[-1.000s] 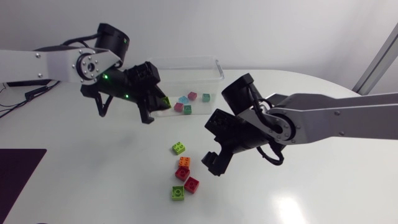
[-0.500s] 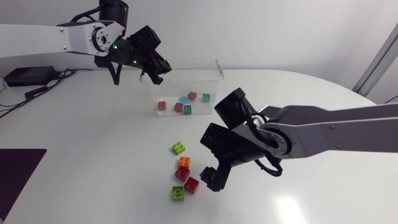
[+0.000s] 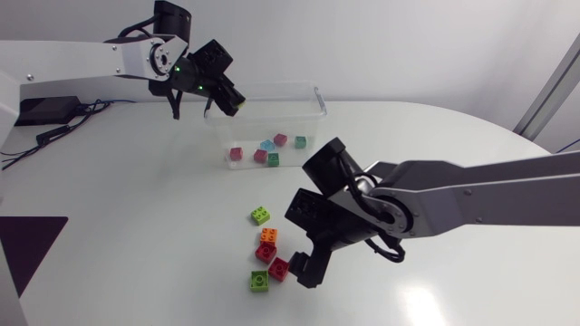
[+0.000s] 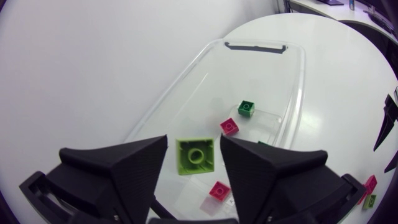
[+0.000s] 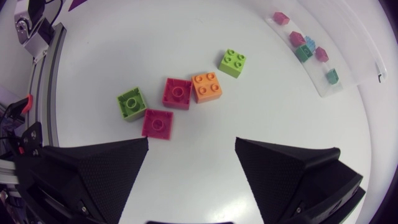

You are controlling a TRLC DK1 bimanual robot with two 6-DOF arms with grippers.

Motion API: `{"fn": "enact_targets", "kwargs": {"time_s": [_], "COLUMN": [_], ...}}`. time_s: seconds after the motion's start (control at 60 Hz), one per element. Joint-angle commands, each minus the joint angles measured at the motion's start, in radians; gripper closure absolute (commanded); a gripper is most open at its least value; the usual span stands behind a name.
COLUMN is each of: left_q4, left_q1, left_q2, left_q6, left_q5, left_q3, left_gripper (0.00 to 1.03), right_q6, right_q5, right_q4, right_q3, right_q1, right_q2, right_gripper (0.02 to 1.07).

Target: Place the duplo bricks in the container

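Left wrist view: lime brick (image 4: 194, 155), underside toward camera, over container (image 4: 301, 68).

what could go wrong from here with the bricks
1. The lime brick sits loose between the fingers of the open left tool, over the container near its corner; it might clip the rim and bounce out.
2. The open right tool hangs over the red brick, orange brick and pink brick, packed close together; closing on one may shove the others.
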Motion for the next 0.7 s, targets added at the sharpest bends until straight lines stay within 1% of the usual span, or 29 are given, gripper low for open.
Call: {"fn": "enact_targets", "kwargs": {"time_s": [0.0, 0.083, 0.267, 0.35, 0.533, 0.683], "left_q4": [0.009, 0.020, 0.078, 0.078, 0.077, 0.040], "left_q1": [0.009, 0.004, 0.000, 0.000, -0.009, -0.017], "left_q2": [0.008, -0.049, -0.175, -0.228, -0.389, -0.461], "left_q6": [-0.011, -0.011, -0.014, -0.014, 0.004, 0.021], "left_q5": [-0.009, -0.009, -0.007, -0.007, 0.005, 0.024], "left_q3": [0.013, -0.043, -0.187, -0.247, -0.435, -0.523], "left_gripper": [0.06, 0.05, 0.05, 0.05, 0.05, 0.05], "right_q6": [0.018, 0.024, 0.035, 0.040, 0.038, 0.040], "right_q5": [0.010, 0.013, 0.017, 0.017, 0.025, 0.034], "right_q4": [-0.009, -0.010, -0.016, -0.027, -0.056, -0.072], "right_q3": [-0.019, -0.011, 0.004, 0.015, 0.056, 0.085], "right_q1": [0.017, 0.028, 0.054, 0.060, 0.088, 0.122], "right_q2": [0.032, 0.045, 0.073, 0.079, 0.114, 0.142], "right_gripper": [0.06, 0.06, 0.06, 0.06, 0.06, 0.06]}}
